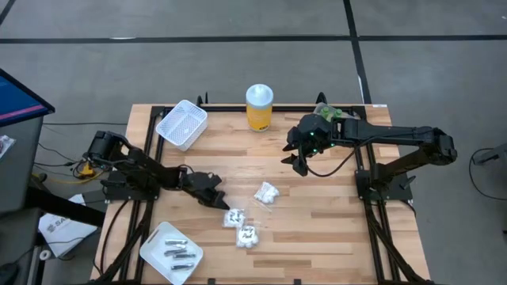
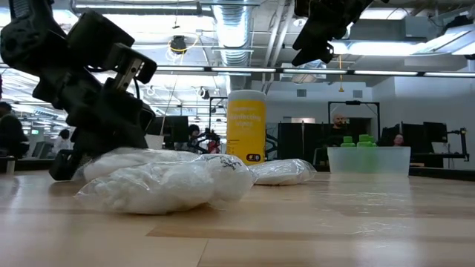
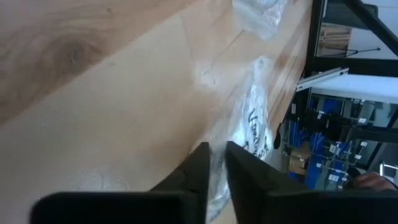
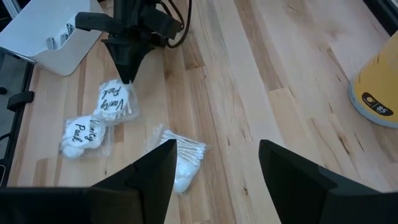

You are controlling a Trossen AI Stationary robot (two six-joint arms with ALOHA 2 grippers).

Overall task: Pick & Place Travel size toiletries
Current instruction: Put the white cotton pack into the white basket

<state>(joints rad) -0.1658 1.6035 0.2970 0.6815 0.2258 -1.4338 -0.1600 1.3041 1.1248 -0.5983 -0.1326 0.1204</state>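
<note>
High view: left pincer [image 1: 230,207] narrowed onto the edge of a white packet [image 1: 234,216] at mid-counter [image 1: 317,229]. Advice: confirm the film is pinched, then lift slowly. Right pincer [image 1: 295,155] hangs wide, well apart.

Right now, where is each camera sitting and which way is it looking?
High: above, looking down; both arms, left gripper at a packet.
Low: table height, looking across at that packet; arms overhead.
Left wrist: past its nearly closed fingers pinching plastic.
Right wrist: past its open fingers.
High and right wrist views share the yellow jar.
</note>
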